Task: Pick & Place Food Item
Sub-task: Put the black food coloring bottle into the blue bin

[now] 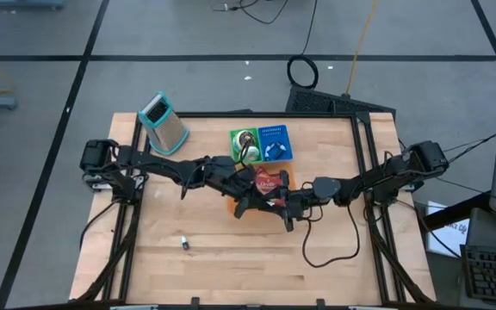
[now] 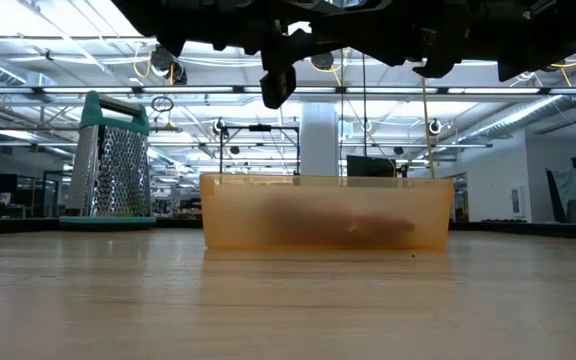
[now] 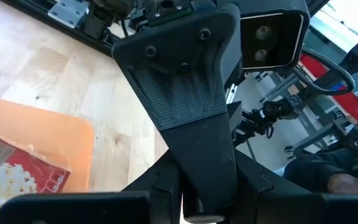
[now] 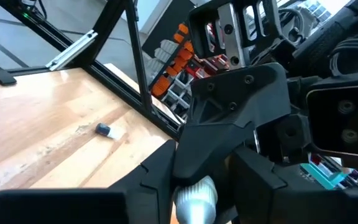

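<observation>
Both arms meet in mid-air over the orange bin [image 1: 231, 207] at the table's middle. A small silver, round-ended thing [image 4: 194, 198] hangs there, with my left gripper [image 1: 263, 200] shut on it. My right gripper [image 1: 284, 207] comes from the table's right. It is open, one finger [image 4: 154, 180] on each side of the silver thing and a narrow gap showing on one side. A red popcorn bag [image 1: 269, 179] lies in the bin [image 3: 42, 124]. In the low view the bin [image 2: 328, 215] stands on the table below the arms. My left gripper holds the silver thing [image 3: 201, 219] between its two nearly closed fingers, coming almost level from the table's left. The thing is clear of the bin and the table. My right gripper's finger [image 3: 194, 124] stands in front of the place of contact, so the part held does not show.
A metal grater [image 1: 164, 120] with a teal top stands at the far left. A green bin [image 1: 246, 142] and a blue bin [image 1: 275, 142] lie beyond the orange bin. A small loose object [image 1: 185, 244] lies near the front left, and a black cable [image 1: 317, 250] trails at the right.
</observation>
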You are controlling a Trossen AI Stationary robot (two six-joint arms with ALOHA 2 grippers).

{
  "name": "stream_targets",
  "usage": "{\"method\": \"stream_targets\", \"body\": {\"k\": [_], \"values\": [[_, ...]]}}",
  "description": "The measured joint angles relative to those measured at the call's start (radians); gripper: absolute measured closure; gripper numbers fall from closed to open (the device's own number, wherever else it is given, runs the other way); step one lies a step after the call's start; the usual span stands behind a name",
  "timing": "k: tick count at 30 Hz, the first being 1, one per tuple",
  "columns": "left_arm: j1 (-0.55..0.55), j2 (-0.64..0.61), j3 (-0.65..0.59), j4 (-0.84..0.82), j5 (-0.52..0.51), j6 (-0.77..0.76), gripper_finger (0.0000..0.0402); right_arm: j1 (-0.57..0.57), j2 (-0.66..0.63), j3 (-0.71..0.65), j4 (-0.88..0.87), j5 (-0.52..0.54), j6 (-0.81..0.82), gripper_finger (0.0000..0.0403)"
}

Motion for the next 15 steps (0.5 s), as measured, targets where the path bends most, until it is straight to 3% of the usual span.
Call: {"method": "stream_targets", "body": {"k": [15], "values": [[0.024,-0.125,0.000,-0.050,0.002,0.051,0.0315,-0.001,0.002,0.002,0.002,0.038,-0.041,0.0300]]}}
